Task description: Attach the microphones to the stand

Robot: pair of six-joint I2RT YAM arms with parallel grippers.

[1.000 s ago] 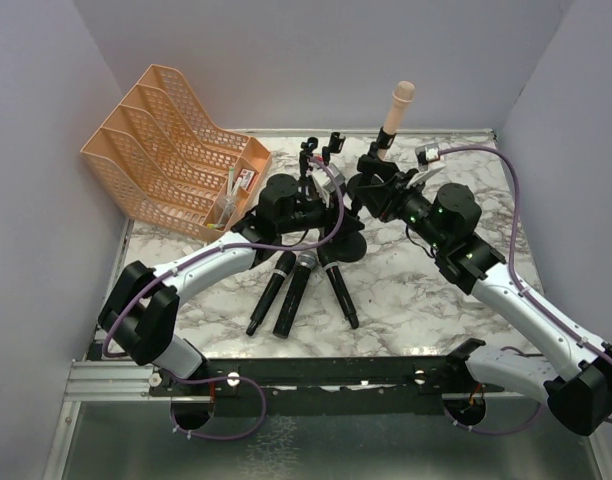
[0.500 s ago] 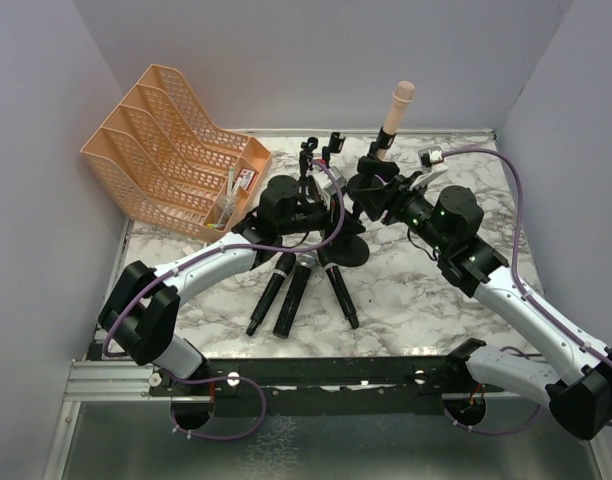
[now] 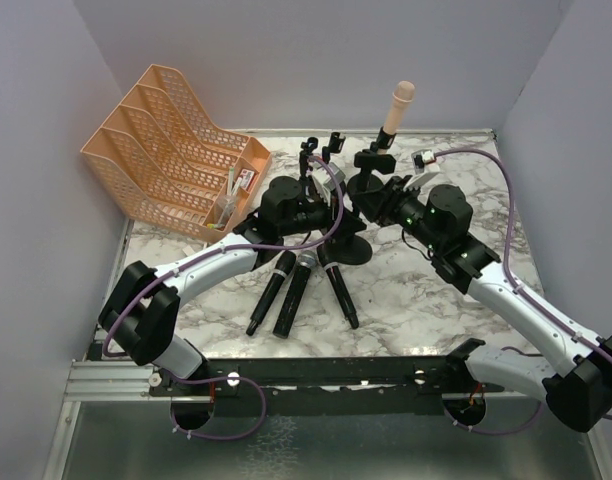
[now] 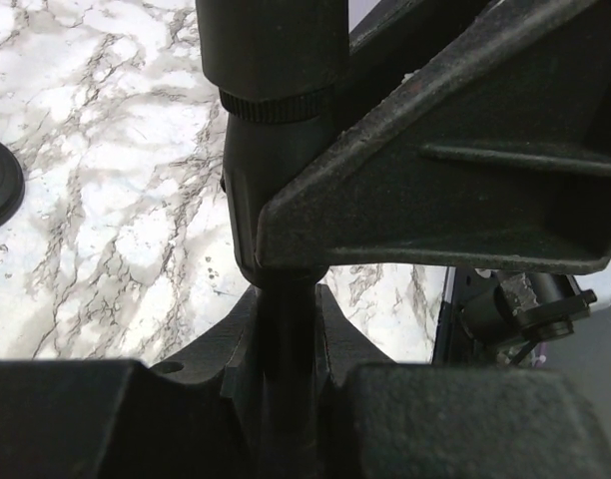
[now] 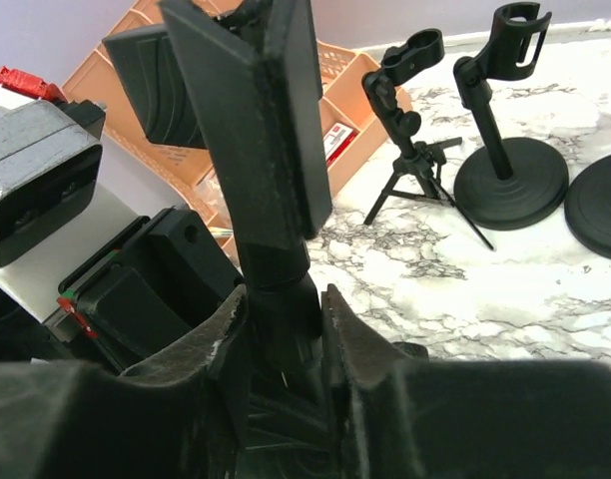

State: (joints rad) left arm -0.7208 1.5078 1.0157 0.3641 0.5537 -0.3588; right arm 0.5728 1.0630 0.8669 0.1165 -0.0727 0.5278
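Marble-pattern table (image 3: 416,290), one, carries everything. We count two arms: left arm (image 3: 206,268) and right arm (image 3: 516,300), both reaching to the middle back.

One orange mesh rack (image 3: 156,140) stands at the back left corner. There are small items in its front slot, too small for us to tell.

Stands next. We see two empty ones at the back, just beside each other: one tripod stand (image 5: 417,165) and one round-base stand (image 5: 507,150), each with an open clip on top. A third stand (image 3: 371,160) holds a microphone. One black disc base (image 3: 348,247) lies near the left hand.

We count four microphones. One pink microphone (image 3: 398,105) sits upright in the third stand's clip, head up. The other three lie on the table in front of the disc base, fanned out side by side: black microphone (image 3: 268,292) on the left, middle microphone (image 3: 294,290) with what looks like a grey mesh head, and another black one (image 3: 338,290) on the right.

Left hand (image 4: 286,339) is clamped tight on a thin pole (image 4: 284,309) under a thicker black collar. Right hand (image 5: 281,319) has its fingers partly apart, pressed on both sides of a black stem (image 5: 281,269). From above it sits right under the pink microphone's stand.
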